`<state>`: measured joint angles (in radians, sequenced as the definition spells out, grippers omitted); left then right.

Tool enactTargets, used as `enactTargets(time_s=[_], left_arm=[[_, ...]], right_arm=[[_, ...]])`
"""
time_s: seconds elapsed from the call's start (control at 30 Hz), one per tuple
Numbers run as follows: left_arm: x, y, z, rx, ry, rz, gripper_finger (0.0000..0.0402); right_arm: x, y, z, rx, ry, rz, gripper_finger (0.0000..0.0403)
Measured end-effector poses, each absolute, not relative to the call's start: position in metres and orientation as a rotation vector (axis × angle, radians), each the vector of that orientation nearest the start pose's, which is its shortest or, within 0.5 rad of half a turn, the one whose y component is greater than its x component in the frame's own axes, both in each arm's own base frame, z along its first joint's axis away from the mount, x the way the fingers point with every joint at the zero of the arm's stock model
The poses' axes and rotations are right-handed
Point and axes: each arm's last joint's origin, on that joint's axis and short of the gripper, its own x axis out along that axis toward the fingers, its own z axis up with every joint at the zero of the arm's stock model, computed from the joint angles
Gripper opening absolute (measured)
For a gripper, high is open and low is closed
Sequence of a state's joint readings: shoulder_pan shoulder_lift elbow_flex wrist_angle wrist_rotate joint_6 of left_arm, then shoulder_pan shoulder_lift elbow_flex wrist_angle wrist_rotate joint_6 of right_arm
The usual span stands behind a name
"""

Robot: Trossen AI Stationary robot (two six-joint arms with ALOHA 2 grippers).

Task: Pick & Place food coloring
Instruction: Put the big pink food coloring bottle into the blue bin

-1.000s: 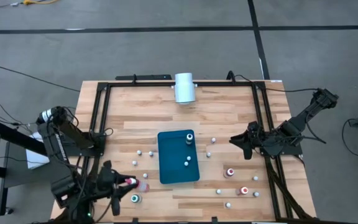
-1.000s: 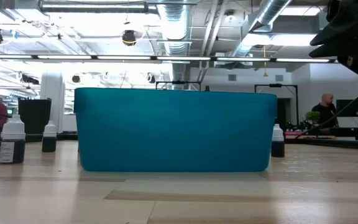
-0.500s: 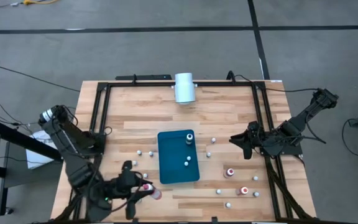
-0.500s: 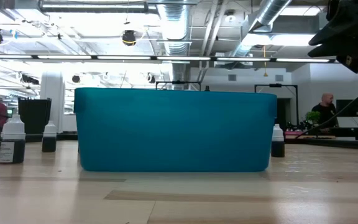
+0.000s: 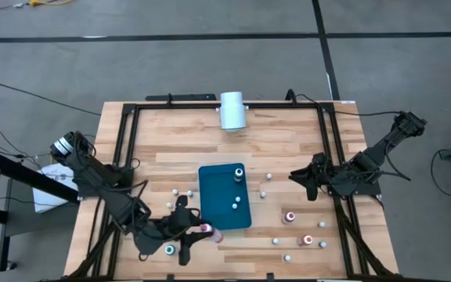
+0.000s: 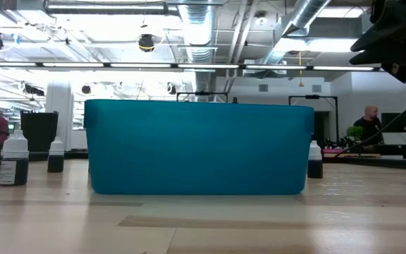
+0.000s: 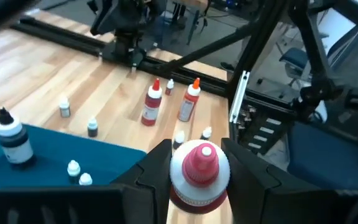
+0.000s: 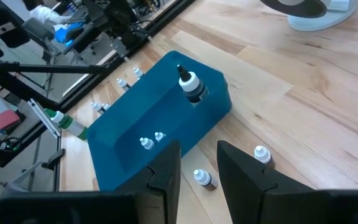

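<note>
A wooden table (image 5: 178,149) is seen from above, ringed by a black metal frame. Near its middle a teal rectangular tray (image 5: 214,200) is set, its long axis running from the table's far edge toward the near edge. Inside the tray one larger dark-capped bottle (image 5: 239,175) stands upright at the far end, and smaller white-tipped bottles (image 5: 236,204) are seen nearer the middle. A large white cylinder (image 5: 232,110) is placed at the far edge of the table.

The left gripper (image 5: 196,229) is positioned high over the table, just beside the tray's near left corner. Its jaws are clenched on a red-topped food coloring bottle (image 7: 199,174). In the left wrist view the bottle's long axis is lined up with the fingers, its red nozzle pointing back toward the wrist camera and its base pointing outward. In the high view the bottle is seen lying roughly level, its tip toward the gripper.

The right gripper (image 5: 312,185) is held still, right of the tray; its fingers (image 8: 166,171) are drawn close together, with a narrow gap and nothing between them.

Other food coloring bottles are scattered on the wood: two red-topped ones (image 5: 290,217) right of the tray, a green-topped one (image 5: 170,251) near the left gripper, and small whitish ones (image 5: 268,178) around the tray. All are seen standing upright.
</note>
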<state>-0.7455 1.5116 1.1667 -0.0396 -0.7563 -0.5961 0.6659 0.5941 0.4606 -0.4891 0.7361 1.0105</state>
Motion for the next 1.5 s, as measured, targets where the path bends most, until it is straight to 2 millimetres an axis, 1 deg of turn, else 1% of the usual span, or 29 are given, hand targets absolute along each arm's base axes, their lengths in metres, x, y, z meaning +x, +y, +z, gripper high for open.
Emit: enactTargets(time_s=[0.13, 0.23, 0.33, 0.53, 0.8, 1.0, 1.13, 1.27, 1.5], left_arm=[[0.266, -0.209, 0.297, -0.350, 0.194, 0.079, 0.0108], [0.267, -0.204, 0.285, -0.365, 0.132, 0.070, 0.0108], [0.267, -0.198, 0.277, -0.402, 0.052, 0.041, 0.0108], [0.260, -0.185, 0.263, -0.464, -0.099, -0.039, 0.0108], [0.249, -0.169, 0.251, -0.543, -0.227, -0.133, 0.0108], [0.242, -0.159, 0.248, -0.564, -0.306, -0.215, 0.0108], [0.239, -0.153, 0.245, -0.573, -0.344, -0.235, 0.0108], [0.239, -0.147, 0.247, -0.574, -0.384, -0.262, 0.0108], [0.240, -0.140, 0.254, -0.565, -0.456, -0.359, 0.0108]], right_arm=[[0.110, 0.062, 0.226, 0.589, 0.388, -0.292, 0.0095], [0.110, 0.062, 0.226, 0.589, 0.388, -0.291, 0.0095], [0.110, 0.062, 0.226, 0.590, 0.390, -0.289, 0.0095], [0.110, 0.062, 0.226, 0.591, 0.391, -0.288, 0.0095], [0.110, 0.062, 0.226, 0.593, 0.391, -0.287, 0.0095], [0.110, 0.062, 0.226, 0.593, 0.391, -0.287, 0.0095], [0.110, 0.062, 0.226, 0.593, 0.390, -0.288, 0.0095], [0.110, 0.062, 0.226, 0.595, 0.388, -0.287, 0.0095], [0.110, 0.062, 0.226, 0.595, 0.388, -0.287, 0.0095]])
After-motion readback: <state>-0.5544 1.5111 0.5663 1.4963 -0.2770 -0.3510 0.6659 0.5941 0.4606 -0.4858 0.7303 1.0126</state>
